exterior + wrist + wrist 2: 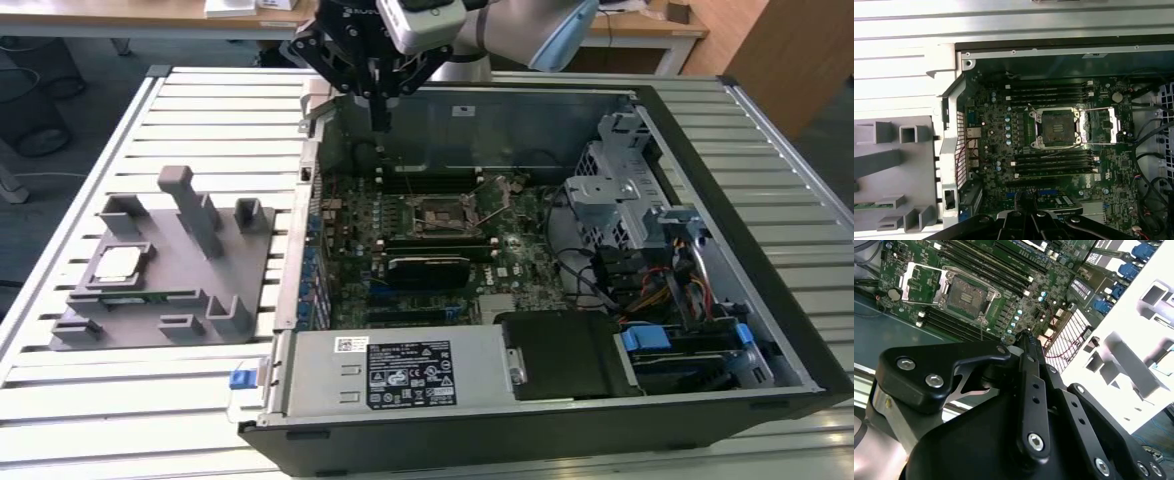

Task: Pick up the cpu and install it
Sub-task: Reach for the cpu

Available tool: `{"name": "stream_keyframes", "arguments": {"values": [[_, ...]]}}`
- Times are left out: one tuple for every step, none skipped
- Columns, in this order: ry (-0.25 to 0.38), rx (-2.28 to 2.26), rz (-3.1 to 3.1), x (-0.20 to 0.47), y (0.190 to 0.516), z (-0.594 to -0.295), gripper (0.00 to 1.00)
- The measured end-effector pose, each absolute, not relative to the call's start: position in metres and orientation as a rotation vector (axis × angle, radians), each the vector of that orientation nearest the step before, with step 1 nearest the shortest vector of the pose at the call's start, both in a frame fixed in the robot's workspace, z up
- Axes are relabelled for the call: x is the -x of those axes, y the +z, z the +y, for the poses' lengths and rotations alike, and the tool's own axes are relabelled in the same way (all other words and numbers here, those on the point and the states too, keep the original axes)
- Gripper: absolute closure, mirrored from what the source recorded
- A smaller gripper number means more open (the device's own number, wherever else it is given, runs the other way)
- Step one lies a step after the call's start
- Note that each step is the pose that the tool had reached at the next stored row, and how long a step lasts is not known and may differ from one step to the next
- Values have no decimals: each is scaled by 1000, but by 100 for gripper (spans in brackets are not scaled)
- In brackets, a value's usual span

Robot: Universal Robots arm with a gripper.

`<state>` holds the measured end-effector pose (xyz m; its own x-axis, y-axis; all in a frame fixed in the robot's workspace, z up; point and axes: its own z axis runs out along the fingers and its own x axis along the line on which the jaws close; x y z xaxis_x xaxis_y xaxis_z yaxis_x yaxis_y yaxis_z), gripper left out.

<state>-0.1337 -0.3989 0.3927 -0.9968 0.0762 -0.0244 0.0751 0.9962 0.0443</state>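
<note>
- The gripper (383, 122) hangs at the top middle of the exterior view, over the far edge of the open computer case (747, 150); its dark body also shows in both wrist views (1028, 337) (1026, 199).
- Its 2 jaws are pressed together into 1 narrow point, with nothing between them.
- The cpu (118, 264) lies flat, silvery top up, on the grey tray (167, 262) at the exterior view's left, outside the case and well apart from the gripper.
- The tray rests on a slatted metal table (80, 150) just beside the case wall; a thin green memory strip (136, 297) lies on it near the cpu, closer to the bottom of the frame.
- Inside the case, the socket (441, 212) sits on the green board near the middle of the exterior view, with no chip in it.
- In the first wrist view the socket (1056, 127) stands uncovered, its metal cover plate (1099, 125) swung open beside it.
</note>
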Motion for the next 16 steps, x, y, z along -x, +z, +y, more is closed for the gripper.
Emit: {"name": "stream_keyframes", "arguments": {"values": [[68, -118, 3113, 134, 393, -399, 89], [68, -118, 3112, 134, 393, -399, 89], [68, -118, 3113, 134, 393, -399, 89], [68, -118, 3113, 134, 393, -399, 89], [68, -118, 3113, 135, 393, -399, 89], [68, -118, 3113, 135, 393, -399, 89], [68, -118, 3113, 135, 393, -399, 89], [68, -118, 3113, 135, 393, -399, 89], [68, -118, 3113, 136, 393, -399, 89], [68, -118, 3113, 136, 392, -399, 89], [68, -118, 3112, 136, 392, -399, 89], [68, -118, 3113, 136, 392, -399, 89], [68, -118, 3113, 137, 392, -399, 89], [68, -118, 3113, 137, 392, -399, 89], [68, -118, 3113, 138, 392, -399, 89], [68, -118, 3113, 138, 392, -399, 89]]}}
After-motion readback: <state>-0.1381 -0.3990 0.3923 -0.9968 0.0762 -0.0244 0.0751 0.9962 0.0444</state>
